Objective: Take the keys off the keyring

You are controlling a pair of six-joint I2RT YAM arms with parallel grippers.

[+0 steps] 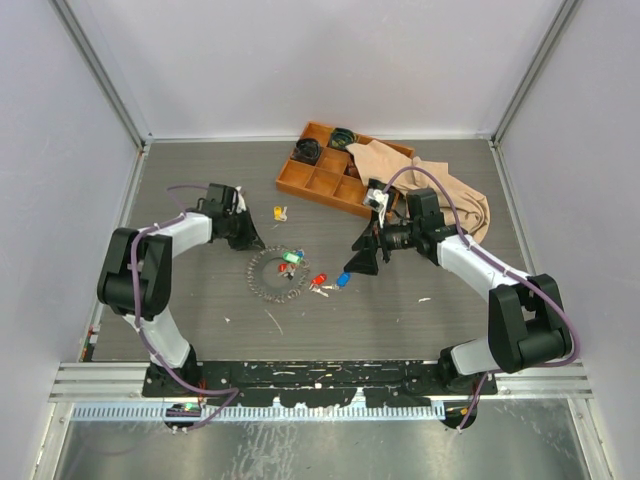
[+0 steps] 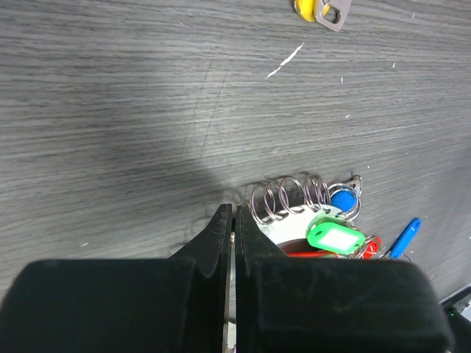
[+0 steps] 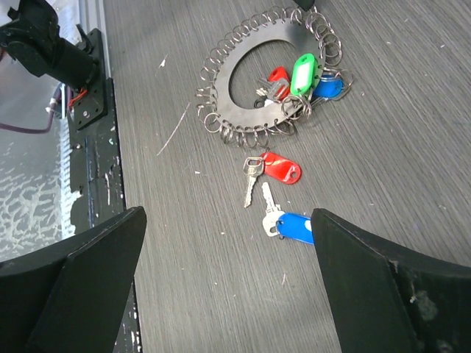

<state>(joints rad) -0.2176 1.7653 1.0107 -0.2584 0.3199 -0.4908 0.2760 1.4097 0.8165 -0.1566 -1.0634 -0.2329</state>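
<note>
looks like mid-job: a red-tagged key [image 3: 282, 169] and a blue-tagged key [image 3: 296, 226] lie loose on the counter [image 1: 200, 300], just beside the keyring [image 1: 255, 275]. the green-tagged key [image 3: 303, 73] and a couple more are not off it yet. left fingers [image 2: 233, 220] are clenched on the ring's edge, and right fingers [image 1: 362, 258] are spread wide over the loose pair. next move imo: keep the ring pinned and tease one key off its coil.

No readable text, label or number shows anywhere.

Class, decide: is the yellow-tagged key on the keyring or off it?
Off. The yellow-tagged key lies alone on the table, apart from the keyring.
</note>
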